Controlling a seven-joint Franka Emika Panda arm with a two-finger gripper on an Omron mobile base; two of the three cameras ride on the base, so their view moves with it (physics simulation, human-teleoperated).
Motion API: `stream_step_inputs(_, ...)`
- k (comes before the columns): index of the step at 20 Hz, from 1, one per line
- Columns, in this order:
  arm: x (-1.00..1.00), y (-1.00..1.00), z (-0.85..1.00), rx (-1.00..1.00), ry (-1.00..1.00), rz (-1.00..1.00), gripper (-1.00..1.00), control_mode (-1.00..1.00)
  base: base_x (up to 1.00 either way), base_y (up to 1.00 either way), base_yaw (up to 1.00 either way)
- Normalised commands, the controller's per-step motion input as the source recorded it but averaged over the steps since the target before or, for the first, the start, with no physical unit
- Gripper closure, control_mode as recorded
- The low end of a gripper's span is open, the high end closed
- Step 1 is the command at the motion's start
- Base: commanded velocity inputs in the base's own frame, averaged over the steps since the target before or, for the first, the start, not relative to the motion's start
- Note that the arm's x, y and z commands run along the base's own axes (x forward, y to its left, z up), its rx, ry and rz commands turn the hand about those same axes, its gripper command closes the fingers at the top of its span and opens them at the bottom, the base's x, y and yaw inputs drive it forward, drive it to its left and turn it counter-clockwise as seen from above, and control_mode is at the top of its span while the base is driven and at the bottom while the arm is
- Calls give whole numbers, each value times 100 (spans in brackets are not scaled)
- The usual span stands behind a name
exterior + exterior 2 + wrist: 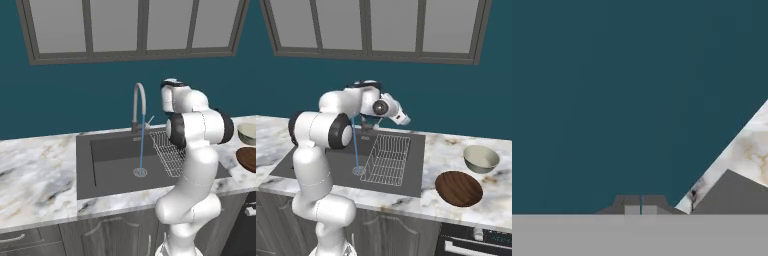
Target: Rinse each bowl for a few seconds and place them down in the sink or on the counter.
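Observation:
Two bowls stand on the counter (442, 152) right of the sink (412, 167): a pale cream-green one (481, 158) (248, 132) and, nearer the front edge, a dark reddish-brown one (458, 188) (247, 159). My gripper (405, 120) hangs above the back of the sink, near the curved faucet (139, 102), well left of both bowls. In the hand view its fingertips (641, 205) are pressed together with nothing between them, facing the teal wall. A thin blue stream of water (142, 145) runs from the faucet down to the drain (140, 172).
A wire rack (388, 159) fills the right part of the sink basin (110, 165). Marble counter (35, 170) stretches to the left of the sink. A window runs along the wall above. A dark oven front (476, 242) sits below the bowls at the lower right.

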Motion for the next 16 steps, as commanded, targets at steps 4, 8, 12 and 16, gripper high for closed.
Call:
stream_step_inputs(4, -26, -45, 44, 12, 27, -21, 100, -100, 0, 0, 0)
stream_step_inputs(8, -33, -52, 69, 16, 18, -21, 100, -100, 0, 0, 0)
stream_step_inputs(12, -34, -28, 95, 10, 12, -15, 100, -100, 0, 0, 0)
stream_step_inputs(16, -32, -26, 100, 7, 8, -12, 100, -100, 0, 0, 0)
